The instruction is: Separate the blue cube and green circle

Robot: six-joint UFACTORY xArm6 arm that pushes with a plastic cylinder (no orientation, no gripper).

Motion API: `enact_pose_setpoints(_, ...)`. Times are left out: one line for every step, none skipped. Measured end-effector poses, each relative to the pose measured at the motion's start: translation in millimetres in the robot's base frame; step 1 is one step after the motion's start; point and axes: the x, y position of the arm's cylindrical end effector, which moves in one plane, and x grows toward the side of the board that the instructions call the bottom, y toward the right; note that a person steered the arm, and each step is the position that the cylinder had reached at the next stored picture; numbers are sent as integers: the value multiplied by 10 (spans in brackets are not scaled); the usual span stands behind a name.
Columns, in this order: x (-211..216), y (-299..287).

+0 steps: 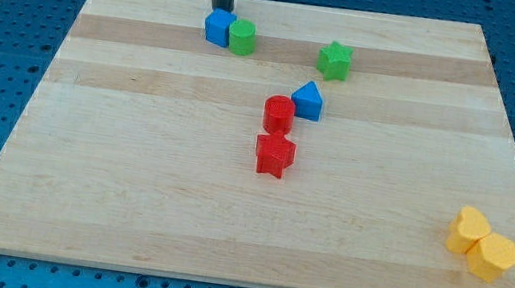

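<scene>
The blue cube (218, 27) sits near the top edge of the wooden board (132, 177), left of centre. The green circle (242, 37) touches its right side. My tip (221, 8) stands just above the blue cube in the view, at its top edge, touching or nearly touching it. The rod rises out of the view's top.
A green star (334, 61) lies to the right. A blue triangular block (308, 101), a red cylinder (279, 115) and a red star (274, 154) form a chain at the centre. Two yellow blocks (481, 246) sit together at the bottom right.
</scene>
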Motion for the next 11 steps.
enact_pose_setpoints(150,0)
enact_pose_setpoints(361,0)
enact_pose_setpoints(651,0)
enact_pose_setpoints(960,0)
enact_pose_setpoints(1255,0)
enact_pose_setpoints(1439,0)
enact_pose_setpoints(1439,0)
enact_pose_setpoints(1427,-130)
enact_pose_setpoints(1427,-494)
enact_pose_setpoints(1620,-658)
enact_pose_setpoints(1786,-665)
